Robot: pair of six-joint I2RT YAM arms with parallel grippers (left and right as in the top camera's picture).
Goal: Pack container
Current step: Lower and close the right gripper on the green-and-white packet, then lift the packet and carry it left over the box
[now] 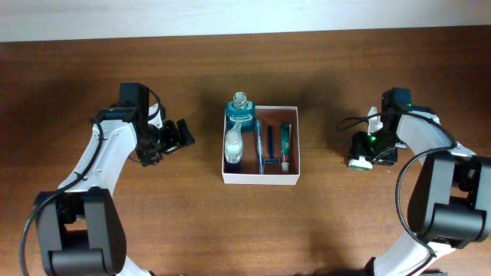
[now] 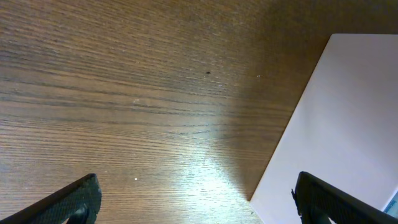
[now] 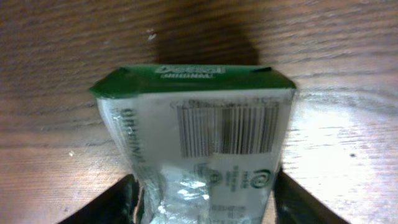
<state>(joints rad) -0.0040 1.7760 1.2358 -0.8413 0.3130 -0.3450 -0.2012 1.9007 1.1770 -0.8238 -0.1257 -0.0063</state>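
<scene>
The container (image 1: 296, 144), a shallow white box with a reddish-brown inside, sits mid-table holding a blue mouthwash bottle (image 1: 238, 116), a small dark bottle (image 1: 232, 149), a blue toothbrush (image 1: 259, 147) and a toothpaste tube (image 1: 285, 146). Its white outer wall (image 2: 348, 137) fills the right of the left wrist view. My left gripper (image 1: 178, 136) (image 2: 198, 198) is open and empty, left of the box. My right gripper (image 1: 367, 156) (image 3: 205, 198) is closing on the green-and-white packet (image 3: 196, 130), right of the box, close to the table.
The brown wooden table (image 1: 172, 231) runs to a white wall (image 1: 153, 15) at the back. A cable (image 1: 349, 123) loops by the right arm.
</scene>
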